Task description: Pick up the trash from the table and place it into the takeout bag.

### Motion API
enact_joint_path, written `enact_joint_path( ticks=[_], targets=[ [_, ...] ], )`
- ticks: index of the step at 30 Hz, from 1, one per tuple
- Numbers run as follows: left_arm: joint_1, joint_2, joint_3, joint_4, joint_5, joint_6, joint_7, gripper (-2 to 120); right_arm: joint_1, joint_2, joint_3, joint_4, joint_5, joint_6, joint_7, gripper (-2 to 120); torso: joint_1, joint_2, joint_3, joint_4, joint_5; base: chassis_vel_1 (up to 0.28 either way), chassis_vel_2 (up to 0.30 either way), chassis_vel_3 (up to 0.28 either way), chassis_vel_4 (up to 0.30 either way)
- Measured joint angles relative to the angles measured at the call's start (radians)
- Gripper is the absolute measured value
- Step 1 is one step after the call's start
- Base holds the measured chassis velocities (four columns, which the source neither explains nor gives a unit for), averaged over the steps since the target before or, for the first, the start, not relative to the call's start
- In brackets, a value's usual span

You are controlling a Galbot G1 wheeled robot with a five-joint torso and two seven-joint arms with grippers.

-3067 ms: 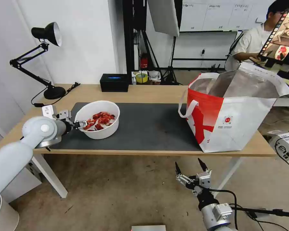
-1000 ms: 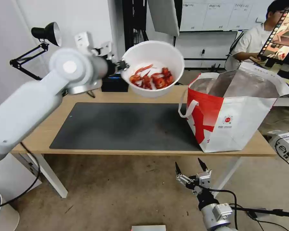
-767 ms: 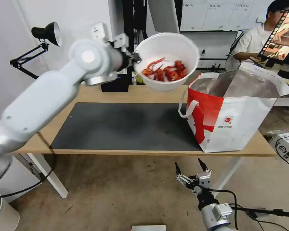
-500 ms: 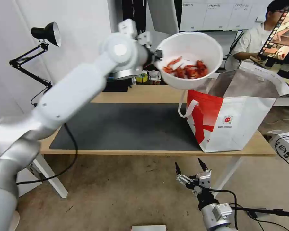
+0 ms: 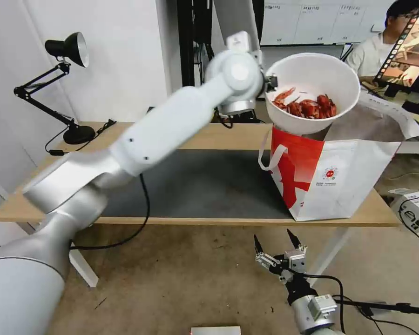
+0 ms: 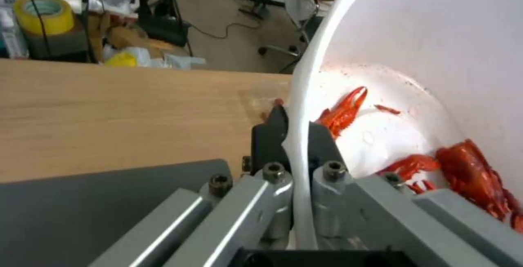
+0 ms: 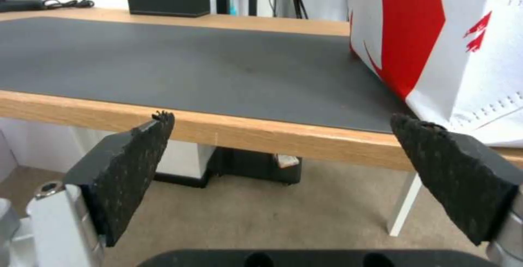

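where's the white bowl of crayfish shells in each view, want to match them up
Head view: the white bowl is held up at upper right, over the open takeout bag, with the left gripper clamped on its rim.
Left wrist view: the bowl is close up, its rim running between the gripper's fingers.
Right wrist view: not in it.
Shared landmark: the dark grey mat.
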State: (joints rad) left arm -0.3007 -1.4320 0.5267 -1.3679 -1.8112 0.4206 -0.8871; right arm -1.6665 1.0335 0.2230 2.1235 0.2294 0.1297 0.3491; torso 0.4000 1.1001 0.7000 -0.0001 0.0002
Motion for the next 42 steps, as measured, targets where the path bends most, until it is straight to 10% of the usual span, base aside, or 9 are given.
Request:
enact_joint_path(
  ticks=[20, 42],
  targets=[
    [0.032, 0.001, 0.19, -0.021, 0.405, -0.171, 0.151, 0, 0.0, 0.0, 0.0, 0.0, 0.0, 0.0, 0.0, 100, 0.0, 0.0, 0.0, 0.0001, -0.0003, 0.0, 0.0, 0.0, 0.0],
    [0.005, 0.068, 0.236, -0.085, 0.384, -0.109, 0.323, 0, 0.0, 0.0, 0.0, 0.0, 0.0, 0.0, 0.0, 100, 0.0, 0.0, 0.0, 0.0, -0.0003, 0.0, 0.0, 0.0, 0.0]
  ],
)
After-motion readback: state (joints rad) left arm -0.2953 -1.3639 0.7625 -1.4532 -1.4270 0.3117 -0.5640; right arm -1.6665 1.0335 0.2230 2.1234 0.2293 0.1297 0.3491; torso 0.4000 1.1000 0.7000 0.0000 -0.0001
